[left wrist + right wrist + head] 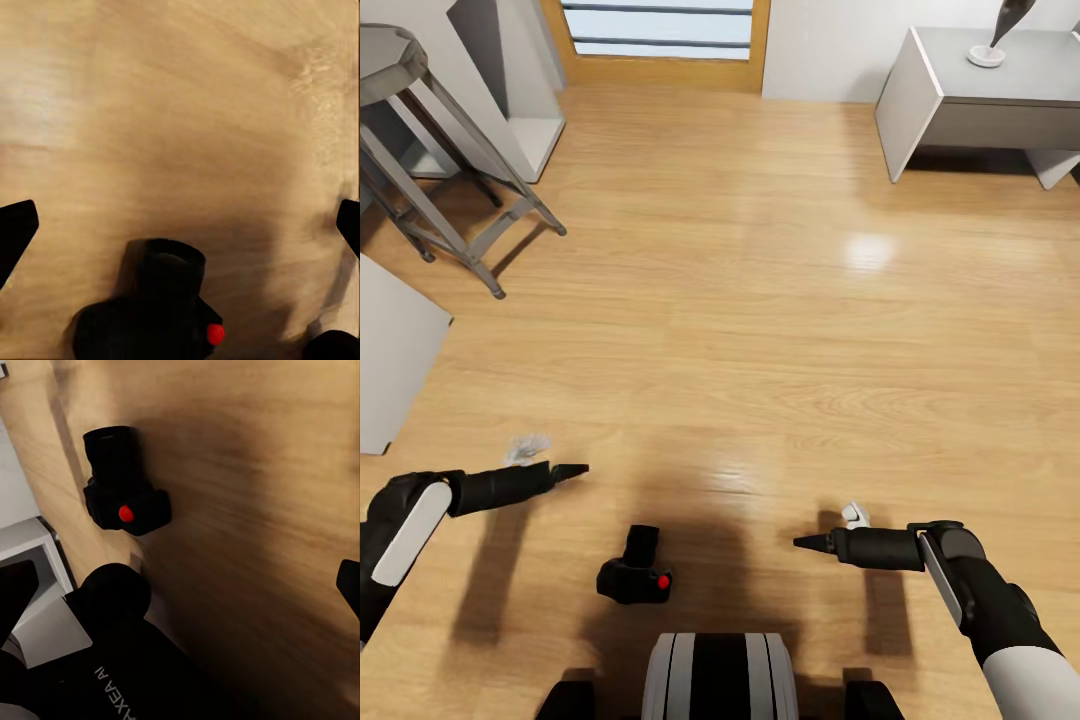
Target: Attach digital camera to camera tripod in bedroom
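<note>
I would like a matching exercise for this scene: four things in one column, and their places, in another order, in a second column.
Things:
1. digital camera
2. left pincer
3. right pincer
4. grey stool

Places:
A. standing at the far left, near the white shelves
B. lying on the wood floor, just ahead of the robot's base
C. above the floor, to the camera's right, empty
D. above the floor, to the camera's left, empty

Pairs: 1-B, 2-D, 3-C, 4-A

Both arms low, reaching inward toward each other. Left gripper and right gripper empty; fingertips at wrist-view edges, so prob. spread wide.
</note>
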